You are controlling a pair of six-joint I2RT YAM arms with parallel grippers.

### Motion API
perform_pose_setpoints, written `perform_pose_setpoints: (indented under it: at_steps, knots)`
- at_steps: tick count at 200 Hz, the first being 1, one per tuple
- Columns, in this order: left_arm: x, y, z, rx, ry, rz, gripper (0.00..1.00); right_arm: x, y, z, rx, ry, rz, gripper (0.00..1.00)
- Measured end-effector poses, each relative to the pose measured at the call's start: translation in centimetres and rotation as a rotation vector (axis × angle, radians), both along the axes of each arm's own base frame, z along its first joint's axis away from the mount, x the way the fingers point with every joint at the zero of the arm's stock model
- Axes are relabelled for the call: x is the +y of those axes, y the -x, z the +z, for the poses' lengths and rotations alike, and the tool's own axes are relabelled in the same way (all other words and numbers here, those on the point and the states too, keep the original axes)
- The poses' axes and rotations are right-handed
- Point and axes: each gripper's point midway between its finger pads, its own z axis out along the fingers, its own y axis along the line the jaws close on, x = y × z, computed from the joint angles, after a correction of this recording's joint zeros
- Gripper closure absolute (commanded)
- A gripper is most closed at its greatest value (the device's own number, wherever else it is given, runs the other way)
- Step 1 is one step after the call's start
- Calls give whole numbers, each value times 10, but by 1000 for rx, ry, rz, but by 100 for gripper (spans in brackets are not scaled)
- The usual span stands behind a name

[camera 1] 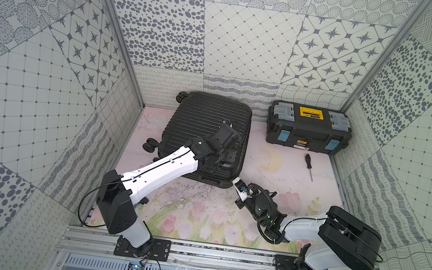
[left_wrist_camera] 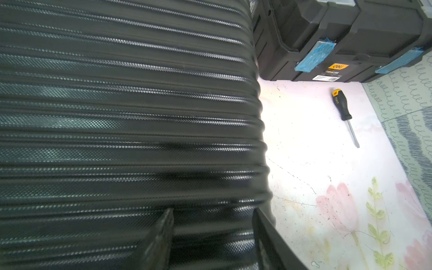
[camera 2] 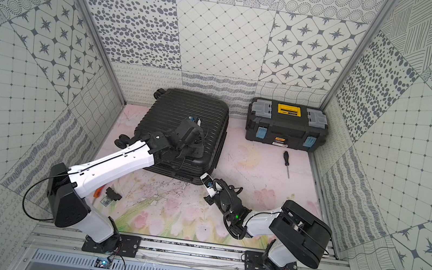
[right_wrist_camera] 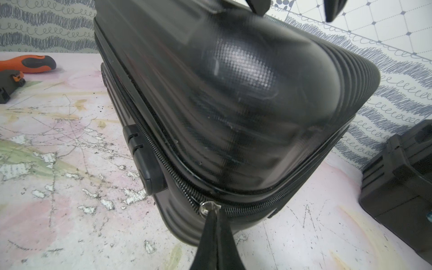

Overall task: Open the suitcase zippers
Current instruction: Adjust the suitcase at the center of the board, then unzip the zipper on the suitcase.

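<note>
Right gripper (right_wrist_camera: 211, 216) is pinched shut on the silver pull (right_wrist_camera: 208, 207). In both top views it sits at the 5 o'clock corner of the suitcase (camera 1: 206, 111). The pull is right at the fingertips, on the zip (right_wrist_camera: 163, 159) where it bends round that corner.

Left gripper (left_wrist_camera: 212, 233) is half-spread with nothing between the fingers. It's over the top shell near the 3 o'clock edge. Can't tell if it's touching.

Suitcase lies flat on the mat (camera 1: 275, 172) at 11 o'clock of the floor, wheels (camera 1: 151, 144) on its 9 o'clock side. Lid is down on the base. Can't tell if any stretch of zip is parted.

Shell is black hard plastic with horizontal ribs, a fine dimpled texture, glossy highlights and rounded corners. Zip is a thin black coil track along the seam between the halves. A black rounded lock block (right_wrist_camera: 142, 159) sits just beside the track.

Mat is pale pink floral, scratched and flaking.

Toolbox (camera 1: 306, 130) is at 2 o'clock of the case, apart from it. Screwdriver (camera 1: 308, 166) is at 3 o'clock of the case, well apart.
</note>
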Motion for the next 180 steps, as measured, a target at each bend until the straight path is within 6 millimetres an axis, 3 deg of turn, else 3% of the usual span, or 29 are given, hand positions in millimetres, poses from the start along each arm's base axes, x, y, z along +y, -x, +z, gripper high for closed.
perform_pose_setpoints:
  at_steps: [30, 48, 81, 117, 145, 180]
  knots:
    - [21, 12, 10, 30, -46, 10, 36, -10, -8, 0, 20, 0, -31, 100]
    - [53, 14, 20, 62, -56, 58, 32, -17, -14, -1, 30, -9, -63, 100]
    - [148, 10, 36, 95, -28, 285, 25, -18, -15, -1, 56, -41, -78, 100]
    - [239, 26, 24, 181, 19, 590, 22, -18, -15, -1, 73, -64, -80, 100]
    - [278, 35, 6, 277, 84, 776, 20, -18, -15, -1, 79, -72, -79, 100]
    - [306, 37, -6, 345, 205, 947, 16, -17, -14, -1, 85, -84, -76, 100]
